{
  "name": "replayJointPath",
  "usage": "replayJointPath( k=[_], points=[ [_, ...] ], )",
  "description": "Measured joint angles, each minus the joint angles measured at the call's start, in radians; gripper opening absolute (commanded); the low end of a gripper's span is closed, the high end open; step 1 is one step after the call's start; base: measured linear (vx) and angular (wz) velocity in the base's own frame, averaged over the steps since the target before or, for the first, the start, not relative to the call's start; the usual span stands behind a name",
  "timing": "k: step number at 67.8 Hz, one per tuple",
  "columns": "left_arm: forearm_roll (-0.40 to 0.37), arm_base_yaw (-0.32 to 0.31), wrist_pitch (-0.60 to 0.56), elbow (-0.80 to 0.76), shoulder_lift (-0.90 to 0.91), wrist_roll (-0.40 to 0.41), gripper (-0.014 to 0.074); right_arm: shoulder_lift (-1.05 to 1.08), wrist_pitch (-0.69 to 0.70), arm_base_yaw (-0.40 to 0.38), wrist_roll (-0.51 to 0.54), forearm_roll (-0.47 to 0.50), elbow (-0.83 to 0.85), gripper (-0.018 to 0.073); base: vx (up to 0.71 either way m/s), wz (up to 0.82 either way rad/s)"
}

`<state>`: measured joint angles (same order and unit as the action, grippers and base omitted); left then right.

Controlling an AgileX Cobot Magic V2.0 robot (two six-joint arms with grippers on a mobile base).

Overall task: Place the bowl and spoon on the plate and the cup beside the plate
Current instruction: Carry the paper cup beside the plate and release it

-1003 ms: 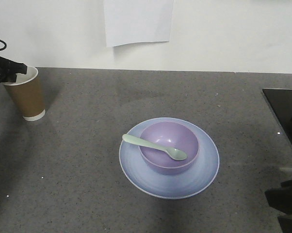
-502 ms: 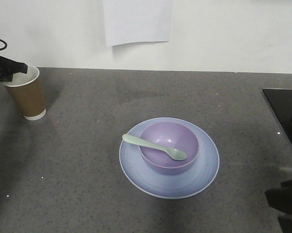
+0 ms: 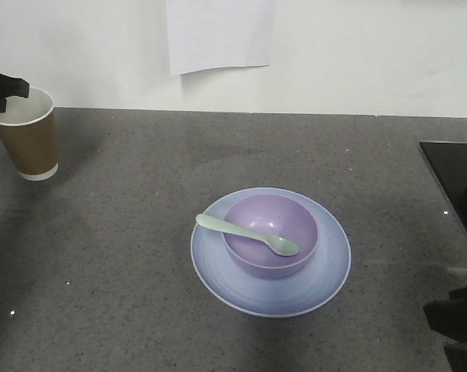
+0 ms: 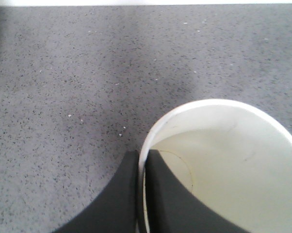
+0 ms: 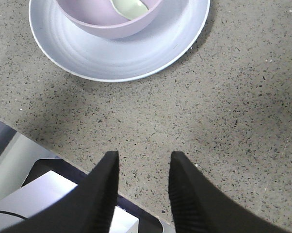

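Observation:
The lavender bowl (image 3: pixel 270 235) sits on the pale blue plate (image 3: pixel 218 267) at the counter's middle. Across the bowl lies the mint-green spoon (image 3: pixel 245 234), its head inside. At the far left the brown paper cup (image 3: pixel 28 136) hangs slightly tilted, off the counter. My left gripper (image 3: pixel 2 87) is shut on the cup's rim; the left wrist view shows one finger outside and one inside the white rim (image 4: pixel 194 108), gripper (image 4: pixel 142 154). My right gripper (image 5: pixel 142 156) is open over the counter's near edge, with plate (image 5: pixel 136 53) and bowl (image 5: pixel 107 19) ahead of it.
A white sheet of paper (image 3: pixel 220 35) hangs on the wall behind. A black surface (image 3: pixel 454 174) lies at the right edge of the counter. Below the counter's near edge in the right wrist view is a white box (image 5: pixel 29 204).
The left gripper has lifted the cup and carried it a little left; its base has left the counter. Bowl, spoon, plate and right arm have not moved.

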<state>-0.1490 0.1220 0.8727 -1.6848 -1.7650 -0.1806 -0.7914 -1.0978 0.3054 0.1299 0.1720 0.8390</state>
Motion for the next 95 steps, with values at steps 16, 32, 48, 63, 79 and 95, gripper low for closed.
replayJointPath(
  k=[16, 32, 48, 63, 79, 95],
  points=[
    [-0.122, -0.013, 0.012, 0.112, 0.106, -0.082, -0.0008, 0.0, 0.0, 0.0, 0.0, 0.0, 0.0, 0.0249, 0.0, 0.0],
    [-0.225, -0.124, -0.071, 0.337, 0.208, -0.152, -0.0008, 0.0, 0.0, 0.0, 0.0, 0.0, 0.0, 0.0249, 0.0, 0.0],
    [-0.251, -0.262, -0.108, 0.455, 0.219, -0.165, -0.0008, 0.0, 0.0, 0.0, 0.0, 0.0, 0.0, 0.0249, 0.0, 0.0],
    [-0.253, -0.35, -0.146, 0.47, 0.219, -0.168, -0.0008, 0.0, 0.0, 0.0, 0.0, 0.001, 0.0, 0.0249, 0.0, 0.0],
    [-0.259, -0.403, -0.149, 0.473, 0.22, -0.171, -0.0008, 0.0, 0.0, 0.0, 0.0, 0.001, 0.0, 0.0249, 0.0, 0.0],
    [-0.253, -0.405, -0.151, 0.474, 0.22, -0.171, 0.0084, 0.0, 0.0, 0.0, 0.0, 0.001, 0.0, 0.0249, 0.0, 0.0]
  ],
)
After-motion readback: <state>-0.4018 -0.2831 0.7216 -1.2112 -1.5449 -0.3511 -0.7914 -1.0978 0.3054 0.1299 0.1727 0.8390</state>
